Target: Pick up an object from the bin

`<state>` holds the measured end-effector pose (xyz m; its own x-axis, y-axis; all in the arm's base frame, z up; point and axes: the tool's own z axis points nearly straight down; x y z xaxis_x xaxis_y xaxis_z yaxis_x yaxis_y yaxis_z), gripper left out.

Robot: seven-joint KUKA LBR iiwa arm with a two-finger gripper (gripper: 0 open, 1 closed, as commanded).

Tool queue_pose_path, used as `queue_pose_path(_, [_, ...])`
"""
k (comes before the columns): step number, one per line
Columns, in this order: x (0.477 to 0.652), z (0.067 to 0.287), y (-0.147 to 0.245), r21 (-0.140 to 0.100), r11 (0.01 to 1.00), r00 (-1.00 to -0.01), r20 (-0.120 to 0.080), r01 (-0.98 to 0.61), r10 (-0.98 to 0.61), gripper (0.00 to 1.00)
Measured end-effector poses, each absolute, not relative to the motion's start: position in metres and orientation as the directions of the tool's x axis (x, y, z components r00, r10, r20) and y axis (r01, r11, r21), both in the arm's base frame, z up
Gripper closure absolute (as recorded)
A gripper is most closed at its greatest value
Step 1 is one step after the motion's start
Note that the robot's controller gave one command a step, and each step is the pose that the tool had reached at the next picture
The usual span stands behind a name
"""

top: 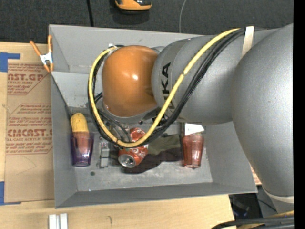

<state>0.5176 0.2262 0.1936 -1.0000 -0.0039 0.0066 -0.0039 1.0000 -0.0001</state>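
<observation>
My gripper's dark body [116,127] shows just under the orange wrist cover, low over the middle of the bin floor. Right below it lies a crushed red soda can [133,154], on its side with its silver top facing the bin's near wall. The gripper is directly over the can's upper end, and cables hide where they meet. A small grey metal piece [102,154] stands just left of the can; whether it is loose or belongs to the gripper is unclear.
A purple translucent cup [81,150] lies at the left with a yellow corn-like piece [78,123] at its far end. A red translucent cup [192,150] with a white tag lies to the right. The arm covers the bin's back and right.
</observation>
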Motion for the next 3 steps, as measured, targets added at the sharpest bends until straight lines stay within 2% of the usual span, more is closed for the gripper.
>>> queue_pose_path(1, [0.520,0.198,0.225,0.001,1.000,-1.000,-0.001,-0.001,-0.001,0.00])
queue_pose_path(2, [0.535,0.151,0.171,0.002,0.948,-0.948,-0.007,-0.317,-0.317,0.00])
queue_pose_path(3, [0.539,0.128,0.134,0.001,0.948,-0.948,0.000,-0.318,-0.318,0.00])
